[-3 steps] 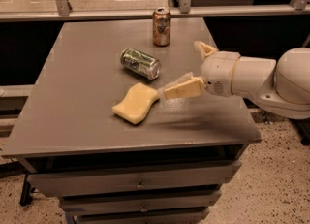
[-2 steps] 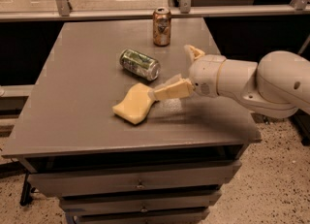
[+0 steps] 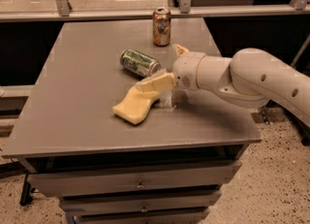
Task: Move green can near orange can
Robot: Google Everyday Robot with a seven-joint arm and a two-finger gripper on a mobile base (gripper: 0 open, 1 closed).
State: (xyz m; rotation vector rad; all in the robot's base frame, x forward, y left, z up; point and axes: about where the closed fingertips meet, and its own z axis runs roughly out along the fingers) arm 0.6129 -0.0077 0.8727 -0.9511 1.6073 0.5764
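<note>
The green can (image 3: 139, 62) lies on its side in the middle of the grey table (image 3: 72, 102). The orange can (image 3: 162, 26) stands upright near the table's far edge, behind and a little right of the green can. My gripper (image 3: 157, 67) comes in from the right on a white arm (image 3: 242, 77) and is open and empty. It sits just right of the green can. One finger (image 3: 178, 49) points to the back. The other finger (image 3: 155, 82) reaches forward-left, just in front of the can's right end.
A pale yellow sponge (image 3: 135, 105) lies on the table in front of the green can, under the lower finger. Drawers (image 3: 140, 184) sit below the tabletop. A rail and glass partition (image 3: 121, 12) run behind the table.
The arm and gripper have moved left across the table, closer to the green can. The cans and the sponge have not moved.
</note>
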